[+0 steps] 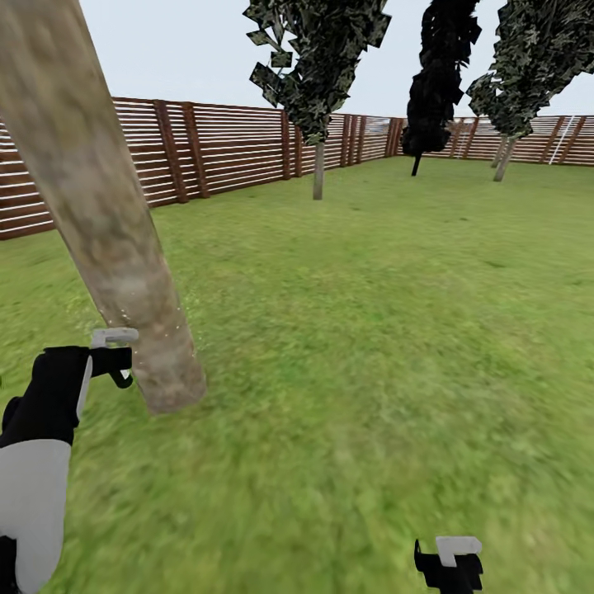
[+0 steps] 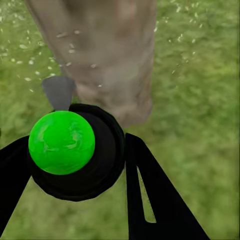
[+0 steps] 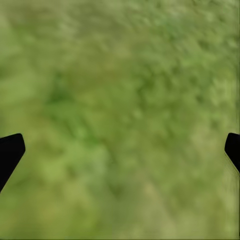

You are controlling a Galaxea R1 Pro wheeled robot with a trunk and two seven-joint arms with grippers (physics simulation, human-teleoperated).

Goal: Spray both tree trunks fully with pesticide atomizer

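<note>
While the left gripper [image 2: 75, 165] jaws clasp the pesticide atomizer [image 2: 77, 152] — dark, green-capped, apparently misting the tree trunk [image 1: 107, 214] — right gripper [image 3: 120, 150] jaws spread.

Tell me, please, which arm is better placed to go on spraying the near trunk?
The left: its pincer holds the atomizer aimed at the trunk right ahead. The right pincer hangs open and empty over grass.

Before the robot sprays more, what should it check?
1. Spray bottle held in the left gripper: ok.
2. Nozzle pointed at the near tree trunk: ok.
3. Spray reaching the trunk: ok, pale droplets speckle the bark and the air around it.
4. Whole trunk covered: cannot tell.
5. Right gripper open and empty over the grass: ok.
6. Second tree by the fence sprayed: cannot tell.
</note>
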